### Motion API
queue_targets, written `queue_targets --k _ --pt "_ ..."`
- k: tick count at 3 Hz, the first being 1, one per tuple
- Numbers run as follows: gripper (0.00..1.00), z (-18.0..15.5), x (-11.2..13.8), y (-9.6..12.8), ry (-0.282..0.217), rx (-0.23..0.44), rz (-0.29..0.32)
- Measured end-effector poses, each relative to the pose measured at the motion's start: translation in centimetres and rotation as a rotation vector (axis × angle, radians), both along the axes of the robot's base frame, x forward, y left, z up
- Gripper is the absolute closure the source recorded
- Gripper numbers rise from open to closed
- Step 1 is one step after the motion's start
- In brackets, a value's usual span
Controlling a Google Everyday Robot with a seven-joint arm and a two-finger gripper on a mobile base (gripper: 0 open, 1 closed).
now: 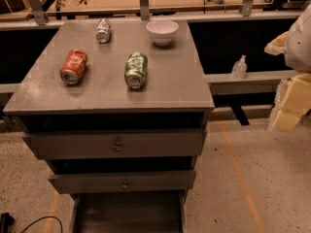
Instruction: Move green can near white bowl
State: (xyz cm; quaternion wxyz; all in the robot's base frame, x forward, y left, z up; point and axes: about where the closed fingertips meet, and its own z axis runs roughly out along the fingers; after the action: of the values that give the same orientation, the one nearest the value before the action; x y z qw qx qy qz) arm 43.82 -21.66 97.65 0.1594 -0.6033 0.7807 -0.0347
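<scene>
The green can lies on its side near the middle of the grey cabinet top, with its silver end facing the front. The white bowl stands upright at the back of the top, right of centre, about a can's length beyond the green can. My gripper is at the right edge of the view, off the cabinet's right side and above the level of its top. It is far from the can and touches nothing on the cabinet.
An orange-red can lies on its side at the left. A silver can lies at the back left. The cabinet's drawers stand partly open below. A small clear bottle stands on a ledge to the right.
</scene>
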Motion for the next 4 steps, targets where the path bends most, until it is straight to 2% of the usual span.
queue_targets --k 1,2,3,4 --pt "0.00 0.0 0.0 0.0 0.000 0.000 0.000" --pt "0.00 0.3 1.6 1.9 -0.009 -0.024 0.137" --pt "0.00 0.0 6.2 6.3 0.016 -0.095 0.428" --pt "0.00 -0.2 12.3 11.7 -0.018 -0.123 0.691"
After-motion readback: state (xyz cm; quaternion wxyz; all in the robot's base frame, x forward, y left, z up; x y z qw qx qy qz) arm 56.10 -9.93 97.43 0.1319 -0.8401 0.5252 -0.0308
